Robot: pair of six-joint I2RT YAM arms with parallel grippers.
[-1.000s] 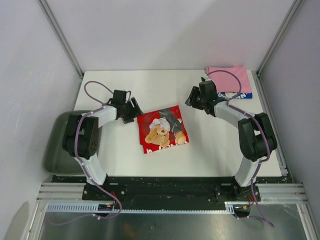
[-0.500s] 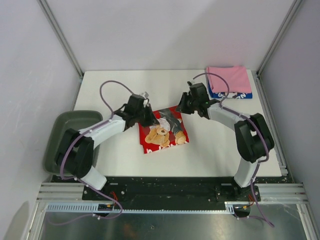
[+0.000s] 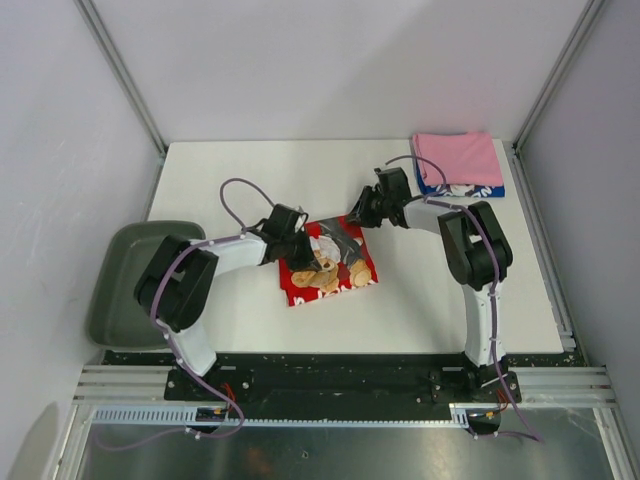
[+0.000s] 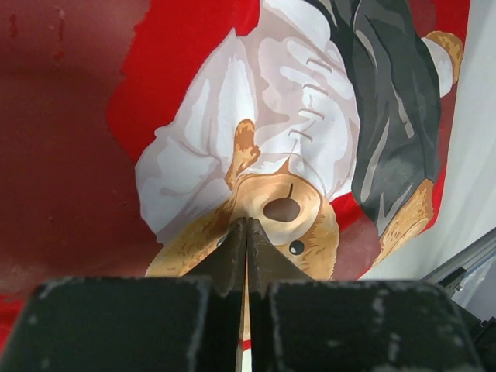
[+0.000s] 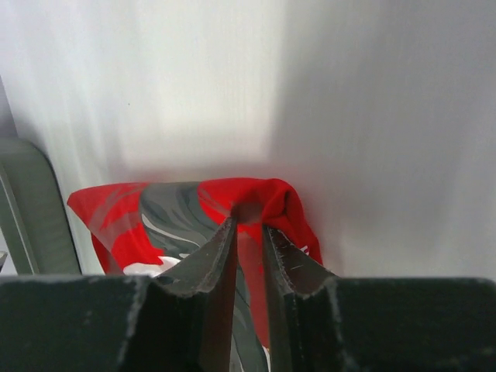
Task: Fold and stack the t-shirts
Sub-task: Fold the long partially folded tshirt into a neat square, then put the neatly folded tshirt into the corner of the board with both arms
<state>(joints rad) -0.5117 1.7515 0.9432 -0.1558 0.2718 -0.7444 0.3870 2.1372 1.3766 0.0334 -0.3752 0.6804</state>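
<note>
Pincers: the left pincer (image 3: 292,238) and the right pincer (image 3: 358,214) are both down low at the red shirt (image 3: 335,268), the left one over the middle and the right one at its far right corner.
Tray: the grey-green tray (image 3: 120,290) sits at the left edge of the desk (image 3: 250,170), well apart from the shirts. The right wrist view shows a strip of it (image 5: 27,209) beyond the red shirt.
Left pincer: in the left wrist view (image 4: 246,226) its fingers (image 4: 225,263) are pressed together with only a hairline between them. The tips are over the bear's face on the print. I cannot tell whether any cloth is caught between them.
Red shirt: folded into a rough square, slightly turned, lying in the middle of the desk with the bear print facing up (image 4: 194,46). Most of it lies flat. Its far right corner is gathered into a small raised hump (image 5: 116,213).
Right pincer: in the right wrist view (image 5: 248,221) its fingers (image 5: 213,263) are almost closed, with a narrow gap between them. The tips pinch the raised red corner.
Pink shirt: the pink shirt (image 3: 460,158) is folded in the far right corner of the desk, lying on top of the blue one.
Blue shirt: the blue shirt (image 3: 480,189) shows only as a strip with white print along the near edge of the pink one.
</note>
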